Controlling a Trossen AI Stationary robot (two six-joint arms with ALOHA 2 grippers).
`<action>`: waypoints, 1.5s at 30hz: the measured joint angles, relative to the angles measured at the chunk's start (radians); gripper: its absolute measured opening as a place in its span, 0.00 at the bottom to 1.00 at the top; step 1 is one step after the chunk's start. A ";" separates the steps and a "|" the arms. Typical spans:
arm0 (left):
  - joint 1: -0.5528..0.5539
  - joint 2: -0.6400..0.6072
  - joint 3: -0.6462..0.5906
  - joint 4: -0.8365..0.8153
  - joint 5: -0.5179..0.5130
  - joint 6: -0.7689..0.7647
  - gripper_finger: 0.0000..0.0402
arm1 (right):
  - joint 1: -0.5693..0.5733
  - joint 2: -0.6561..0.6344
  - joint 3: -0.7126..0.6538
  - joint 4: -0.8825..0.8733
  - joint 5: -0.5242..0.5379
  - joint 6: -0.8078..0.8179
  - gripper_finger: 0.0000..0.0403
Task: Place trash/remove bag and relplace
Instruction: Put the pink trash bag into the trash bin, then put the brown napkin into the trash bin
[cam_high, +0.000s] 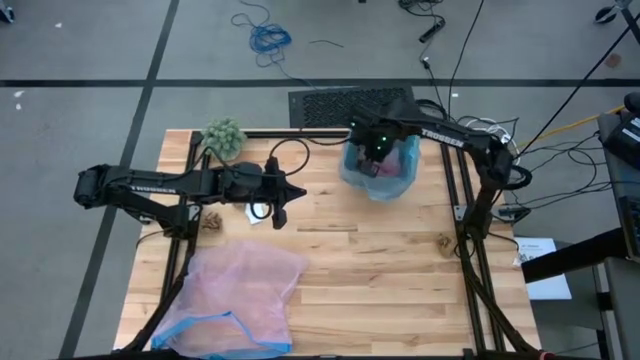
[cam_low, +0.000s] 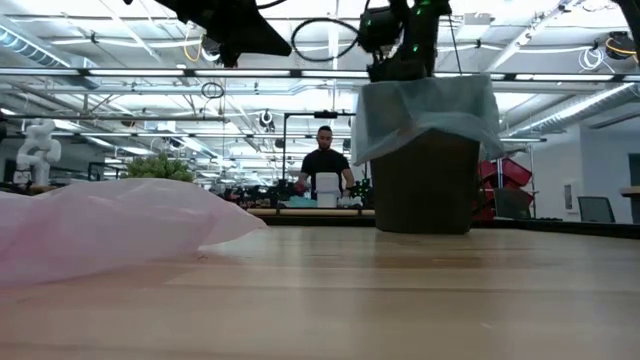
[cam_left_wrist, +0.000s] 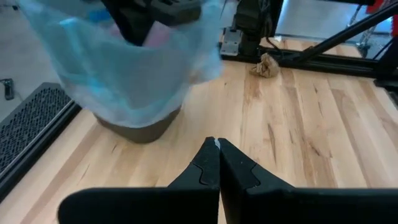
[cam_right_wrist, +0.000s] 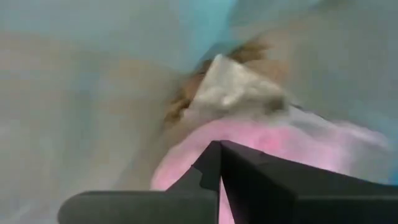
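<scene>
Right pincer (cam_right_wrist: 219, 149) closed, empty, down inside the crinkly light-blue bag (cam_high: 380, 175) lining the brown bin (cam_low: 425, 185); pink wad (cam_right_wrist: 261, 143) and crumpled scraps beneath. Left pincer (cam_left_wrist: 217, 146) closed above the wood tabletop (cam_high: 380, 270).

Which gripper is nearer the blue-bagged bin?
Right. The right gripper is down inside the blue bag lining the bin; the left gripper hangs above bare table beside it.

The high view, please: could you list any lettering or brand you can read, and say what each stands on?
"TROSSEN" in white on the right arm.
White lettering on the left arm: likely the same brand, too blurred to read for certain.
White sheet off the table's right edge: print too small to read.
No lettering shows on the blue bag or pink bag.
</scene>
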 joint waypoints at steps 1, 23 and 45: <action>0.000 0.000 0.000 0.002 0.000 0.001 0.00 | 0.003 -0.015 0.015 -0.003 0.031 0.009 0.00; 0.000 0.000 0.000 0.004 0.007 0.045 0.00 | 0.104 -0.056 0.398 -0.244 0.124 0.105 0.13; -0.044 0.000 0.000 -0.002 0.007 0.044 0.00 | 0.718 -0.106 -0.184 -0.244 -0.285 0.770 0.02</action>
